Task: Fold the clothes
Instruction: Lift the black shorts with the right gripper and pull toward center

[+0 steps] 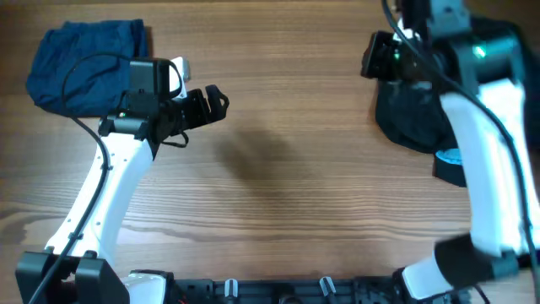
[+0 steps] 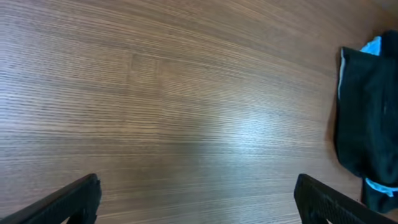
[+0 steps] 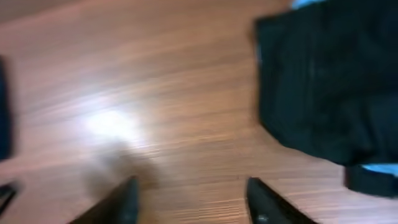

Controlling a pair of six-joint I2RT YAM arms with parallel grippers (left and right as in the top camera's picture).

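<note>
A blue cloth [image 1: 83, 63] sits bunched up at about 10 o'clock on the wooden bench [image 1: 295, 203]. A black cloth [image 1: 413, 114] lies in a heap at about 2 o'clock, with a small light blue bit [image 1: 448, 156] at its near edge. The left end effector [image 1: 216, 101] hangs over bare wood just beside the blue cloth, on its 3 o'clock side. Its two fingers are spread wide with nothing between them. The right end effector [image 3: 194, 200] is by the black cloth, on its 10 o'clock side. That picture is blurry, but the fingers stand apart and hold nothing.
</note>
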